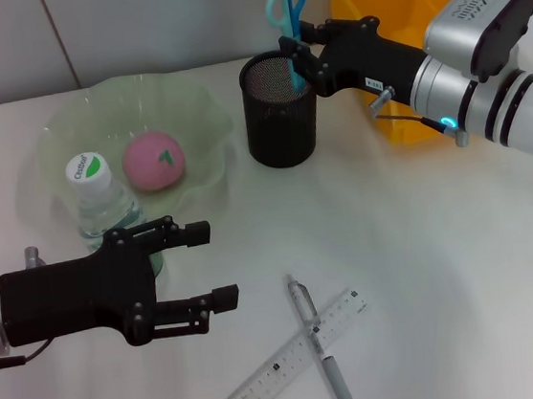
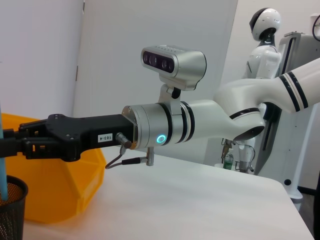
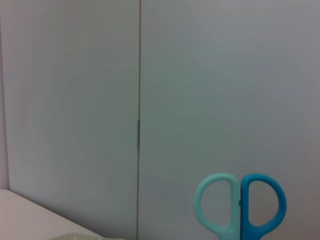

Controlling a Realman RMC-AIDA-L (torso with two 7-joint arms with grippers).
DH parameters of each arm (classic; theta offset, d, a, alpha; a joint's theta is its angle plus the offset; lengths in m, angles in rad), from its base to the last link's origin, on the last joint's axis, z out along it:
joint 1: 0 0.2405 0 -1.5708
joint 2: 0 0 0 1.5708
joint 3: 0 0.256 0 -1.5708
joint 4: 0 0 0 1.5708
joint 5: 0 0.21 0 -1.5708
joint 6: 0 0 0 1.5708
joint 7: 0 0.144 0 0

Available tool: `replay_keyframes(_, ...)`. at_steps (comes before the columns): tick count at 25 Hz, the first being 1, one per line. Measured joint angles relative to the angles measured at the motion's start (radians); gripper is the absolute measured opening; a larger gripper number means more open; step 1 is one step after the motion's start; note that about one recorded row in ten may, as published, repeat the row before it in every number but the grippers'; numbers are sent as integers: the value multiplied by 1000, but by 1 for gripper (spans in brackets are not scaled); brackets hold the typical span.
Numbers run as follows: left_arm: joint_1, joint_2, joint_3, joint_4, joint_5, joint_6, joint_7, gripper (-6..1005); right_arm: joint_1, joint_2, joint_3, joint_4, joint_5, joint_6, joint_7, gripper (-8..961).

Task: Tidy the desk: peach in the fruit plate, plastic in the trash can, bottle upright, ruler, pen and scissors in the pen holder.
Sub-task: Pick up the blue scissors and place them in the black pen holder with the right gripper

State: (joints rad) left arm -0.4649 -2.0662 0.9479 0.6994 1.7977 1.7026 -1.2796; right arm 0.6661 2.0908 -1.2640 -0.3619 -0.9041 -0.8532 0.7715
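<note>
Scissors (image 1: 288, 9) stand handles up in the black mesh pen holder (image 1: 281, 111), and the right claw (image 1: 295, 57) holds them just above its rim. Behind it is the yellow trash can (image 1: 399, 11). The peach (image 1: 154, 160) lies in the fruit plate (image 1: 198, 106), with the upright bottle (image 1: 97, 195) at its near edge. The left claw (image 1: 211, 265) hovers wide beside the bottle. On the bench (image 1: 429, 277), the pen (image 1: 319, 343) crosses the ruler (image 1: 299, 357).

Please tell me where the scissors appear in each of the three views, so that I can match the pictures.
Head view: scissors upright at top centre, handles up, held by the right claw over the pen holder.
Left wrist view: only a blue strip at the picture's left edge, entering the pen holder.
Right wrist view: only the handles, bottom right.
Shared landmark: the scissors themselves.
</note>
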Motion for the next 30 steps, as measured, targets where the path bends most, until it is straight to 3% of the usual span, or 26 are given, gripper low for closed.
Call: replay_keyframes(30,-4,0,0,0,-1,2,-5,813,2,0,-2,-7,4,-4,0,251)
